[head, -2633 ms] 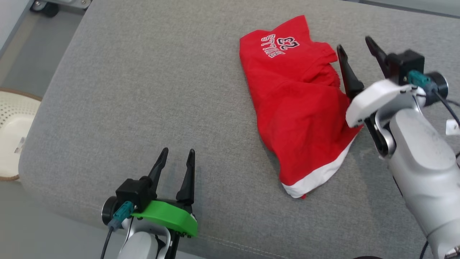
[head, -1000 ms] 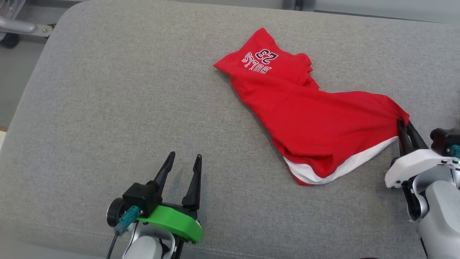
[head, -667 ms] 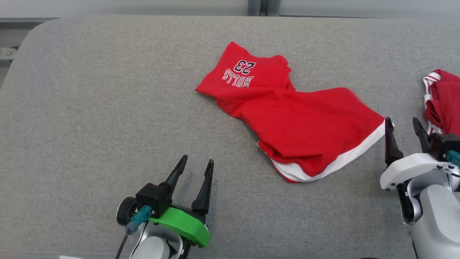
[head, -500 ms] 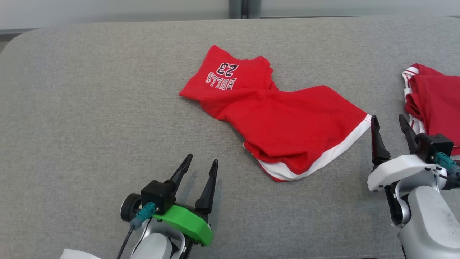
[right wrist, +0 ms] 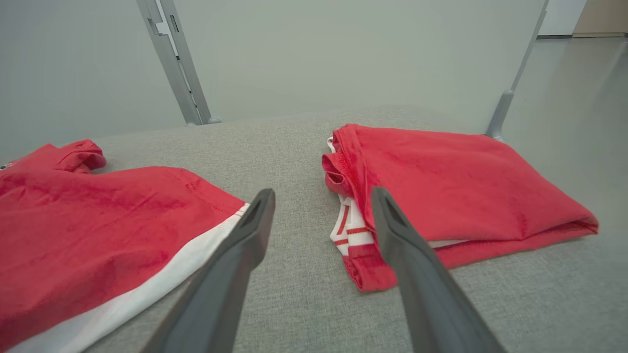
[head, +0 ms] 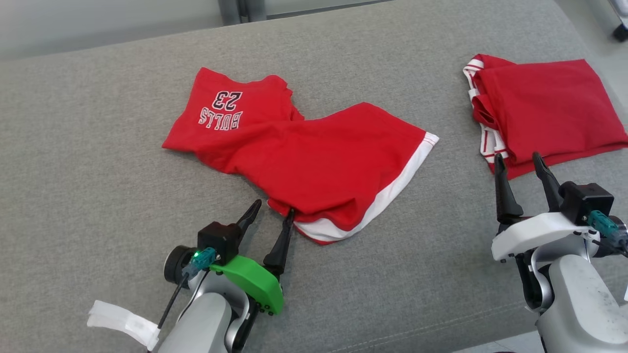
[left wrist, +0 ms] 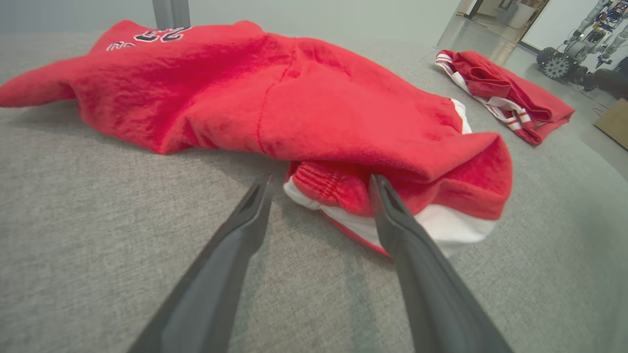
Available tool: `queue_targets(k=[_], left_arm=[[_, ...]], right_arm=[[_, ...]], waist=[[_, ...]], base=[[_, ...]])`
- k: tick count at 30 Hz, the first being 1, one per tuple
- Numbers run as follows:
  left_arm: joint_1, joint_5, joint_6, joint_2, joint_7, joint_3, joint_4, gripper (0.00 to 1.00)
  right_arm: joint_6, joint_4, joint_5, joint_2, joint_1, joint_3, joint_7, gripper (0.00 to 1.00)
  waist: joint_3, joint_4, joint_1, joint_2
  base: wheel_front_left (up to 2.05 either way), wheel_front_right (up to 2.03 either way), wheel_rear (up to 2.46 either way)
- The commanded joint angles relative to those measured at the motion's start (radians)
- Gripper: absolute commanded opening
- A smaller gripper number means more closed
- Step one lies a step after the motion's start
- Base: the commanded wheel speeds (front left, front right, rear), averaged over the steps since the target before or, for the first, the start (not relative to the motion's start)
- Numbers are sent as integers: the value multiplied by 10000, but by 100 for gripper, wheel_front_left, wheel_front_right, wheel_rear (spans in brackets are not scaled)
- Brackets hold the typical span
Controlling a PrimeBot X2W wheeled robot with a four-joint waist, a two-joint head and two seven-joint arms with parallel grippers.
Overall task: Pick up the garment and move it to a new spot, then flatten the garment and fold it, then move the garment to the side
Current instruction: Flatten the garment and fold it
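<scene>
Your right gripper (head: 517,157) had let go of the red Bulls shorts (head: 314,162), which lay crumpled against your left gripper (head: 274,207). Both grippers gaped empty. Your best move was pinching that bunched edge and drawing it flat.

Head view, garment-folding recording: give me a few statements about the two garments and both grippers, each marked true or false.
1. The left gripper is open, with its fingers at the near corner of the printed garment. True.
2. The right gripper is shut on the printed garment's white hem. False: it is open and holds nothing.
3. A folded garment, also red, lies to the right of the printed one. True.
4. The two garments overlap. False: a strip of bare grey cushion lies between them.
</scene>
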Motion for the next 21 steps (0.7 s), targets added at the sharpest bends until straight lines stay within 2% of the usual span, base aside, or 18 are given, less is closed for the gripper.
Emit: queue_targets(k=[1, 10, 11, 12, 16, 21], left_arm=[[-235, -111, -29, 61, 3, 63, 107, 100], [-493, -96, -72, 61, 3, 27, 454, 100], [-553, -51, -76, 60, 3, -11, 490, 44], [-589, -32, -77, 60, 3, -46, 516, 0], [-646, -158, -80, 64, 3, -209, 212, 0], [-259, -86, -81, 57, 1, 53, -594, 0]], right_arm=[[-18, -53, 87, -21, 138, -24, -20, 100], [-18, 1, 55, 59, 107, -29, -20, 100], [-18, -12, 29, 92, 79, -10, -20, 100], [-18, -9, 33, 103, 62, 1, -20, 100], [-18, -35, 48, 103, 112, -49, -22, 100], [-18, -14, 143, -6, 348, -278, -20, 100]], waist=[[224, -443, 0, 0], [245, -493, 0, 0], [250, -480, 0, 0], [253, -461, 0, 0], [229, -237, 0, 0], [109, 521, 0, 0]], base=[[0, 0, 0], [0, 0, 0], [0, 0, 0], [0, 0, 0], [0, 0, 0], [0, 0, 0]])
